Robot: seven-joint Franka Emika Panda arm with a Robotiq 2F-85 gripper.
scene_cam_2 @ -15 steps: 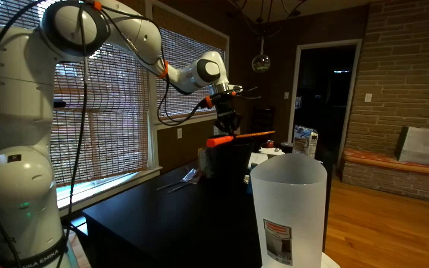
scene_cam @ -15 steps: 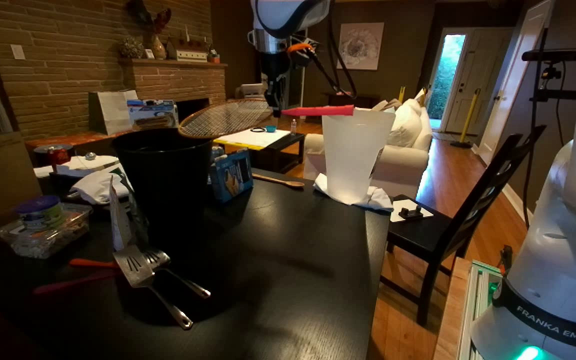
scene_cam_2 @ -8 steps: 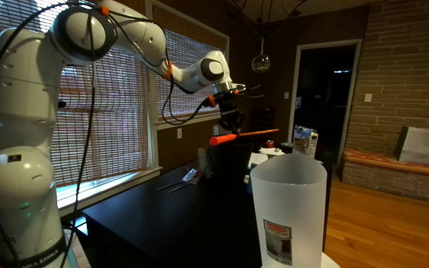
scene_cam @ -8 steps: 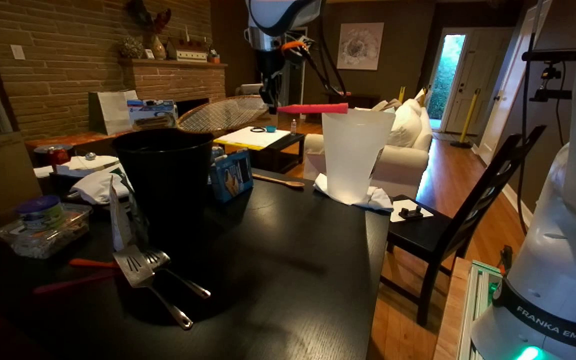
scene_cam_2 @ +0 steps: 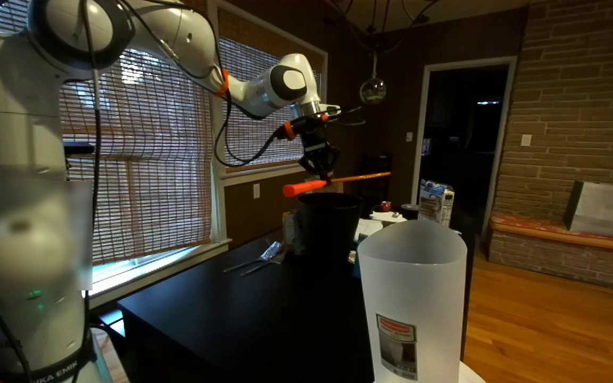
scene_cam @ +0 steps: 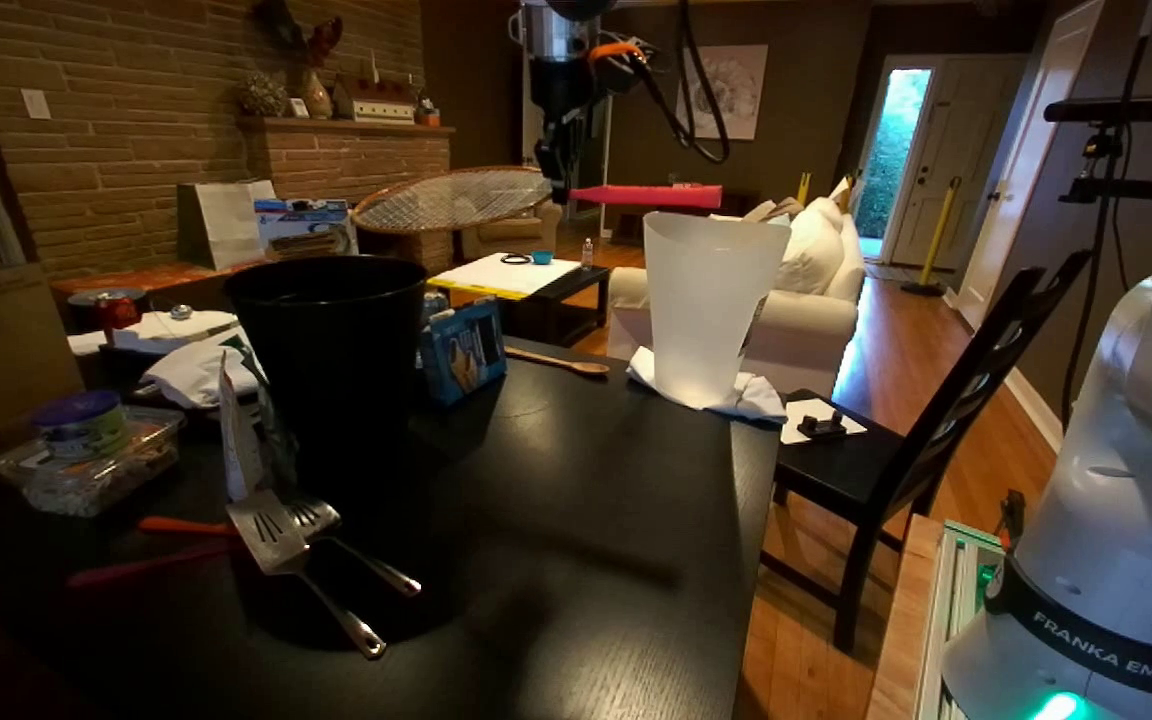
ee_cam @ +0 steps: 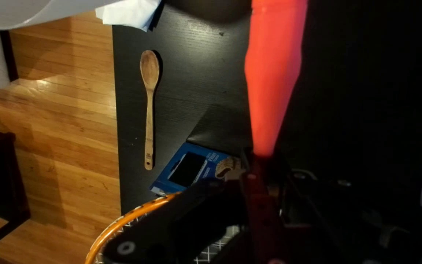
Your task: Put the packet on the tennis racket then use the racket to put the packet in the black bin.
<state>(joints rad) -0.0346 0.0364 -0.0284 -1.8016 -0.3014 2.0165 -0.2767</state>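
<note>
Raised since the earlier frame: tennis racket (scene_cam: 481,197) and hand (scene_cam: 559,190), both also shifted toward the robot's base (scene_cam: 1096,540); black bin (scene_cam: 336,340) left unmoved on the worktop (scene_cam: 576,480); racket is held in mid-air, long axis roughly level; in an exterior view the stringed head is pointed left, seen above the bin's mouth, and the red handle (scene_cam: 648,195) is pointed right, butt seen just above the whitish translucent bin (scene_cam: 706,310); in an exterior view the orange rim (scene_cam_2: 362,177) is seen almost edge-on, face nearly flat; in the wrist view the handle is pointed to the top, part of the rim at the bottom; whether the head is directly over the black bin cannot be told; hand: fingers are drawn together, clamped on the racket at the narrow end of the handle; counted: one racket, one black bin, one translucent bin; one wooden spoon (ee_cam: 149,110) and one blue box (ee_cam: 209,165) in the wrist view; two metal spatulas (scene_cam: 271,540) near the black bin, two reddish handles (scene_cam: 186,525) next to them; one purple-lidded tub (scene_cam: 81,425) set on one clear plastic box (scene_cam: 86,490).
</note>
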